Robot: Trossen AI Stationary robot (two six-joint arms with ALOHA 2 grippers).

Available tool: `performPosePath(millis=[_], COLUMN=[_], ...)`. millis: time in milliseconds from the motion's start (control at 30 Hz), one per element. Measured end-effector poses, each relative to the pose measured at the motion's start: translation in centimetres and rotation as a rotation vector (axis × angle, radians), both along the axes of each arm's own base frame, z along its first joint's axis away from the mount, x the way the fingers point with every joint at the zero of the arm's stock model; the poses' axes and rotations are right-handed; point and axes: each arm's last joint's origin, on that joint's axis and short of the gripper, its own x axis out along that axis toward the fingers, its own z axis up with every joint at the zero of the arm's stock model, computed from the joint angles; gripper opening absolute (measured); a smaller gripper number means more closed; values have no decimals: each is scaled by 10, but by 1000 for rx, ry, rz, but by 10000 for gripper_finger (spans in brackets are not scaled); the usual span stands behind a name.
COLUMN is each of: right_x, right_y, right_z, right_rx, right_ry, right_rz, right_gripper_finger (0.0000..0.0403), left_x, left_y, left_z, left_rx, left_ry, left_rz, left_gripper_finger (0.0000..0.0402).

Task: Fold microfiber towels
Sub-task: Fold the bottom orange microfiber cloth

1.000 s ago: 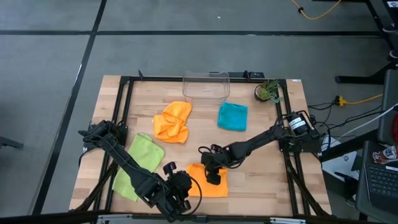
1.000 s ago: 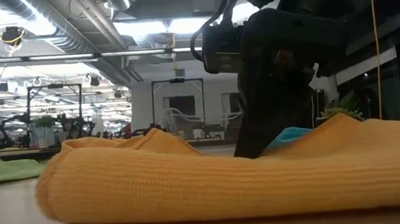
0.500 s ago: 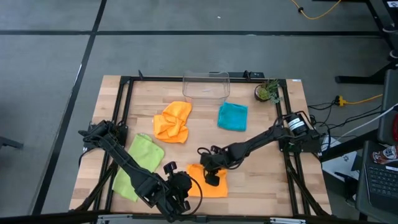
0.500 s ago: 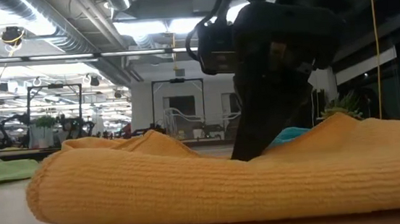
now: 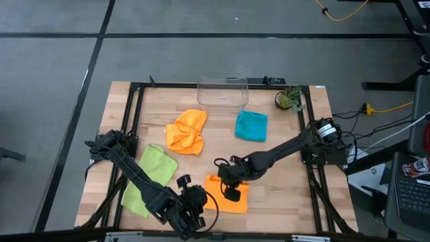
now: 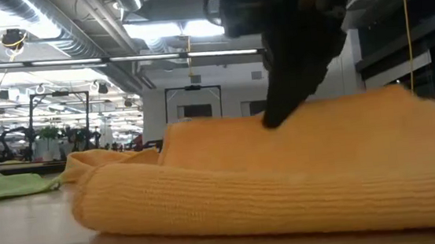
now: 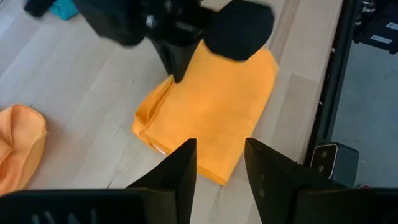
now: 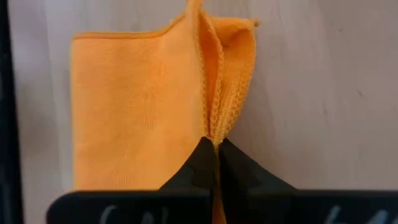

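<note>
A folded orange towel [image 5: 225, 198] lies near the table's front edge and fills the low view [image 6: 286, 187]. My right gripper [image 5: 232, 193] is shut on it from above. My left gripper [image 5: 195, 205] is open and empty just left of that towel, which shows past its fingers in the left wrist view [image 7: 214, 106]. A second, crumpled orange towel [image 5: 187, 131], a teal towel [image 5: 251, 126] and a lime green towel [image 5: 151, 178] lie on the table apart from both grippers. My right gripper pinches the orange towel's stacked hemmed edges [image 8: 214, 134] between its two fingers [image 8: 193, 168], several layers together. The fingers come slanting down from the table's right. The held edges are raised a little; the rest of the towel lies on the table.
A clear plastic bin [image 5: 222, 92] stands at the far edge, with a small potted plant [image 5: 290, 99] to its right. A black frame [image 5: 134, 107] runs around the tabletop. Bare wood shows right of the folded towel.
My right gripper has shut on the orange towel's edges and gone up. The upper layer has risen and been drawn toward the near edge, and the towel's left fold has slid slightly toward the right.
</note>
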Motion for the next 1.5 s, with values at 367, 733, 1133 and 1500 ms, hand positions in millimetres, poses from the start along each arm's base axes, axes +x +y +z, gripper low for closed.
performPosePath(millis=[367,733,1133,1500], right_x=[-16,-33,-40,-60], right_y=[-23,-54,-61,-67], right_z=[27,34,30,-3], right_rx=[-146,-371,-360,-406], right_ry=[35,155,192,265], right_rz=[-110,-216,-283,-356], right_gripper_finger=[8,8,8,8], left_x=[-2,-3,-4,-4], left_y=[2,3,4,4], left_z=[-1,-2,-2,-2], left_rx=[20,32,47,52], left_ry=[23,35,52,46], left_rz=[-1,-1,-1,2], left_gripper_finger=[128,128,128,128])
